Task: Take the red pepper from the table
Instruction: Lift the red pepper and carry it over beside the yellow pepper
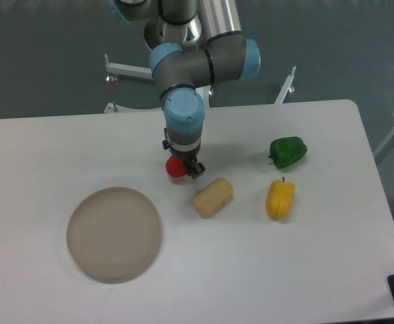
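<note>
Far left on the white matte surface [34, 148] sits the round beige plate [113, 233], well apart from my work. Next, the small glossy red pepper [176, 169], near the middle, directly under the wrist. My end effector [185, 167] is down over it, one dark finger showing at the pepper's right side; I read that as a grasp being set. Whether it is closed on the pepper I cannot tell: the wrist hides the far finger and most of the fruit, stem included. Just beside, lower right, a tan oblong roll-like item [213, 197]. Further right, yellow pepper [280, 199] and green pepper [288, 151], clear of the arm.
</note>
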You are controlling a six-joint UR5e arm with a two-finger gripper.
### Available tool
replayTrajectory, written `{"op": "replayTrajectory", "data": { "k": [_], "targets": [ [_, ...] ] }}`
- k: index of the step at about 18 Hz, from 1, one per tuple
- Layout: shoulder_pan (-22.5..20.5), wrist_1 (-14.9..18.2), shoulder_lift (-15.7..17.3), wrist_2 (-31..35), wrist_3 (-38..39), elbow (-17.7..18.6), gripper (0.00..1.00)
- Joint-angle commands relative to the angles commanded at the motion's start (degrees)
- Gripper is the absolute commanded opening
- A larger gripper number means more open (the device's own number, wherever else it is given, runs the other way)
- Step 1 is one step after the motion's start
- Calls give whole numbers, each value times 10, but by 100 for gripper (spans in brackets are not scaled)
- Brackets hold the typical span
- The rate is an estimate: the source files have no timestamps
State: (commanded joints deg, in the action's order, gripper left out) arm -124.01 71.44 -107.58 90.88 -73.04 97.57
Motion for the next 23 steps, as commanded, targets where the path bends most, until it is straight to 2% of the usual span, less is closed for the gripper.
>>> {"op": "replayTrajectory", "data": {
  "k": [2,5,8,9,15,17,23],
  "targets": [
    [-18,44,4,-4,-1,-48,36],
    [-47,87,-17,-19,-1,-111,36],
    [-83,107,-49,-45,-2,-181,37],
    [-98,118,-66,-50,-4,-215,37],
    [-119,120,-118,-47,-18,-320,37],
    [-120,119,-127,-43,-19,-328,37],
    [-126,119,-124,-25,-74,-328,37]
  ]
}}
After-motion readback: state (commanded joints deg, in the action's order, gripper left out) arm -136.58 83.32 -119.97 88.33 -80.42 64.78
